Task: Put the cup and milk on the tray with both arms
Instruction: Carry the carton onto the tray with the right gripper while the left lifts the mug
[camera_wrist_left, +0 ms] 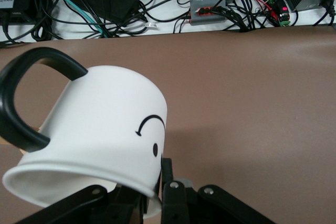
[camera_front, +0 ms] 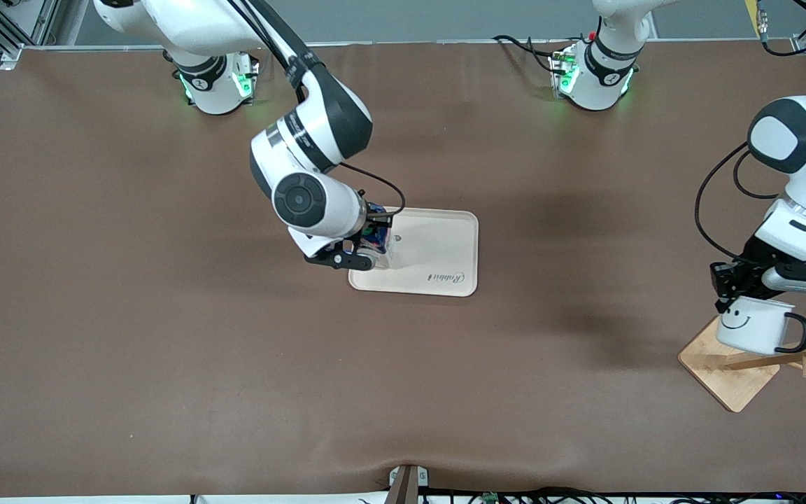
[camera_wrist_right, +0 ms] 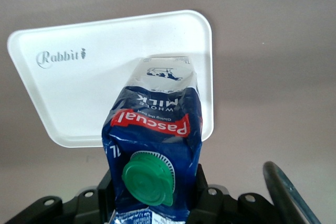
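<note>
White smiley-faced mug (camera_front: 753, 325) in our left gripper (camera_front: 728, 297) could snag the wooden rack (camera_front: 781, 360); our right gripper (camera_front: 368, 248), clamping the blue milk carton (camera_wrist_right: 155, 150), might tip it off the cream tray (camera_front: 438, 255).

cup (camera_front: 753, 325): white, smiley, black handle, held over wooden rack | milk (camera_wrist_right: 155, 150): blue carton, green cap, held over tray | tray (camera_front: 445, 245): cream, mid-table

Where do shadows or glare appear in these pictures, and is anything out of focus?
Front view: soft dark shadows on the table beside the tray. Right wrist view: tray evenly bright, milk sharp. Left wrist view: cup sharp, slightly shaded beneath.
</note>
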